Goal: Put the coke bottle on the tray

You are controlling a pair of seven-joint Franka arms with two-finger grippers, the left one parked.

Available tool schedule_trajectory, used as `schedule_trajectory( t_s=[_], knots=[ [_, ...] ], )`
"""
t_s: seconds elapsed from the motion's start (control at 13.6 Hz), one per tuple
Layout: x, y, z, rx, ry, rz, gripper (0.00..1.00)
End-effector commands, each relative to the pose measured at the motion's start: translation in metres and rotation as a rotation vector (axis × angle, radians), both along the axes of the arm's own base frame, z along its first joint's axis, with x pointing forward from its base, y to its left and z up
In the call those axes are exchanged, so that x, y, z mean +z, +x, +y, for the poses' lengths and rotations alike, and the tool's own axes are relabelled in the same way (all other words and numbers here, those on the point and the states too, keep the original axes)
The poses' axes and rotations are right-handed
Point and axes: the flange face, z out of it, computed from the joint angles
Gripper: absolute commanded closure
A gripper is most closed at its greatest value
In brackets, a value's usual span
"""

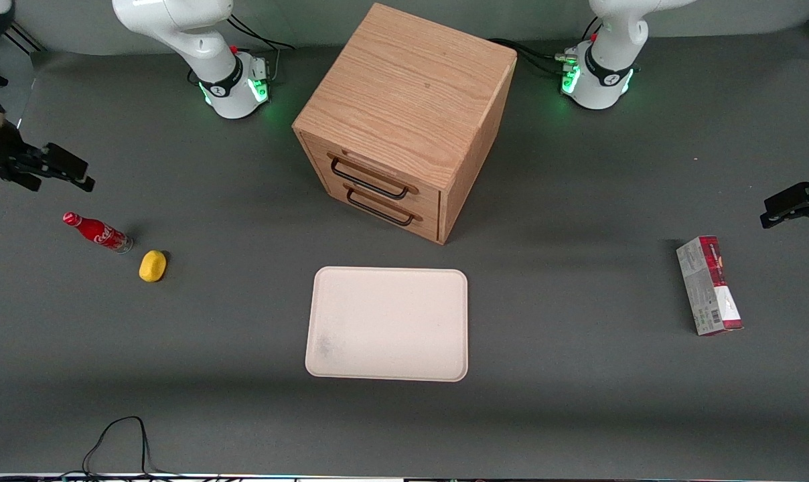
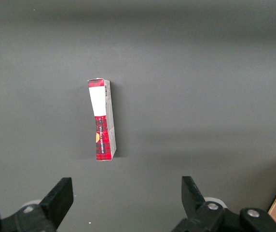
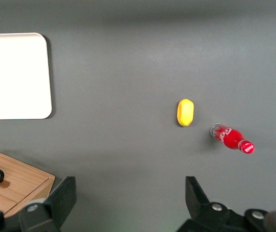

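Note:
The coke bottle [image 1: 98,232] lies on its side on the grey table at the working arm's end, red with a red cap and clear base. It also shows in the right wrist view [image 3: 232,138]. The cream tray [image 1: 388,323] lies flat in front of the drawer cabinet, nearer the front camera, with a grey smudge at one corner; part of it shows in the right wrist view [image 3: 15,76]. My right gripper [image 1: 63,171] hangs open and empty above the table, a little farther from the front camera than the bottle; its fingers [image 3: 63,195] stand wide apart.
A yellow lemon-like object [image 1: 153,266] lies beside the bottle, toward the tray. A wooden two-drawer cabinet [image 1: 404,120] stands mid-table. A red-and-grey carton box [image 1: 708,286] lies toward the parked arm's end. A black cable [image 1: 120,442] loops at the front edge.

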Motion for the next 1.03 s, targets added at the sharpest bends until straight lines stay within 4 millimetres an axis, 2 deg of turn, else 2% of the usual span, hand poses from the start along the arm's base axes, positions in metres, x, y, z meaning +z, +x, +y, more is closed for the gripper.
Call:
schedule_trajectory(
  t_s=[0.0,0.07,0.22,0.29,0.51,0.66,0.74,0.81,0.96],
  knots=[
    [0.004,0.004,-0.001,-0.023,-0.008,0.025,0.0],
    [0.0,0.005,-0.002,-0.02,-0.009,0.039,0.0],
    [-0.009,0.005,-0.017,-0.012,-0.013,0.056,0.0],
    [-0.022,0.002,-0.045,0.009,-0.007,0.073,0.0],
    [-0.084,-0.014,-0.135,0.062,-0.001,0.061,0.0],
    [-0.139,-0.032,-0.183,0.1,-0.013,0.039,0.0],
    [-0.166,-0.041,-0.202,0.113,-0.021,0.017,0.0],
    [-0.194,-0.05,-0.211,0.109,-0.029,0.002,0.0],
    [-0.236,-0.064,-0.228,0.116,-0.054,-0.022,0.0]
  ],
)
